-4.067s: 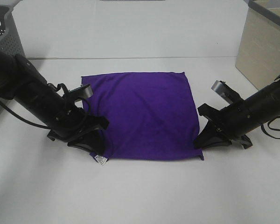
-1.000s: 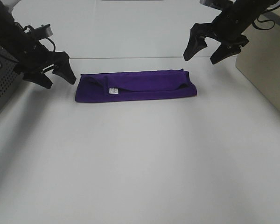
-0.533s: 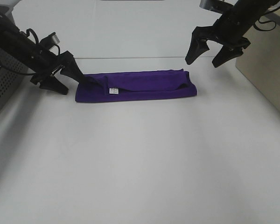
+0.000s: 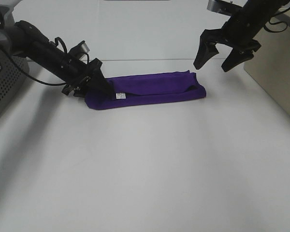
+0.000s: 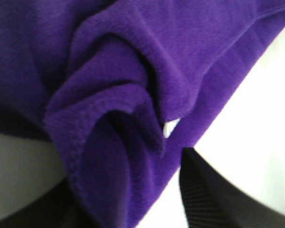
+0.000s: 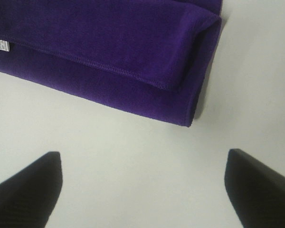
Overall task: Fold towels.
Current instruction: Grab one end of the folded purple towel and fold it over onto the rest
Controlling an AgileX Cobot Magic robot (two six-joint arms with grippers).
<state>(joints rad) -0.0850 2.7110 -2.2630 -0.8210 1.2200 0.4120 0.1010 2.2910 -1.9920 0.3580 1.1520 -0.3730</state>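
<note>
The towel point(image 4: 150, 87) is lying as a long folded strip on the table point(image 4: 145, 169), running from the left gripper point(image 4: 97, 87) toward the right gripper point(image 4: 224, 54). One end of the strip is lying bunched between the left gripper's fingers point(image 5: 218, 199). The care tag point(image 4: 119, 95) is sitting on top of the strip, just past those fingertips. The opposite end is lying ahead of the right gripper's fingertips and apart from them, with that gripper hanging above the table. A basket point(image 4: 2, 82) is standing behind the left arm. A box point(image 4: 275, 53) is standing just outboard of the right gripper.
</note>
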